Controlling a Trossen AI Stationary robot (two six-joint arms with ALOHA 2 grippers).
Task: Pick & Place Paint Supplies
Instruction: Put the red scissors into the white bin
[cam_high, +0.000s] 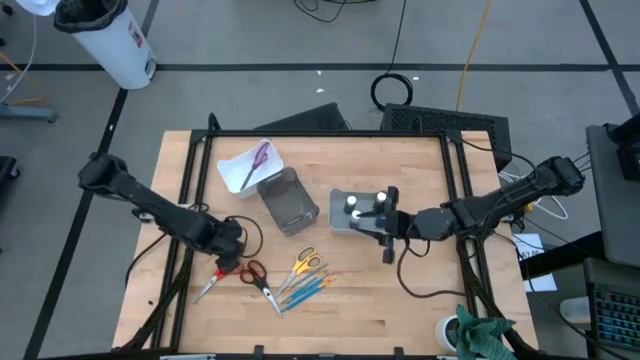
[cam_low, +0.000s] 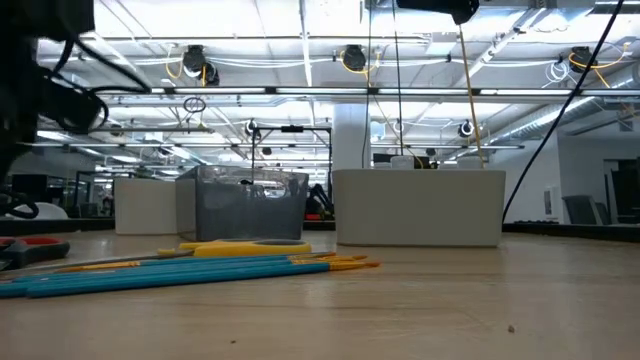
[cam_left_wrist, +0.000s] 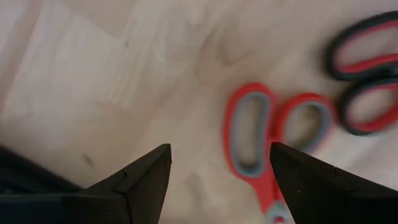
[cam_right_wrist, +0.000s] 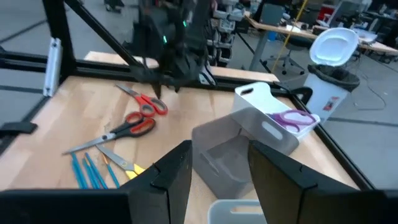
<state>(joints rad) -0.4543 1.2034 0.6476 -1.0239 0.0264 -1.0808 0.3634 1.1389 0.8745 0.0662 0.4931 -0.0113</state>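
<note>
Red scissors (cam_high: 222, 272), lower left of the surface (cam_high: 420, 290), under the open, empty left hand (cam_high: 232, 262): light, rigid, probably slippery, best pinched across the handle loops; right hand (cam_high: 385, 222) part-open, empty, above the grey bin (cam_high: 340, 205).

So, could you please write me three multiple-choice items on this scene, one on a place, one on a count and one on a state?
1. Where are the purple-handled scissors?
A. in the white bin
B. in the clear bin
C. on the bare table

2. How many white-capped bottles show in the grey bin?
A. one
B. three
C. five

3. How is the left gripper?
A. shut on a brush
B. open above the red scissors
C. holding a bottle

Answers: 1 A, they lie inside the white bin; 2 B, three white caps show; 3 B, its fingers stand apart, holding nothing.
</note>
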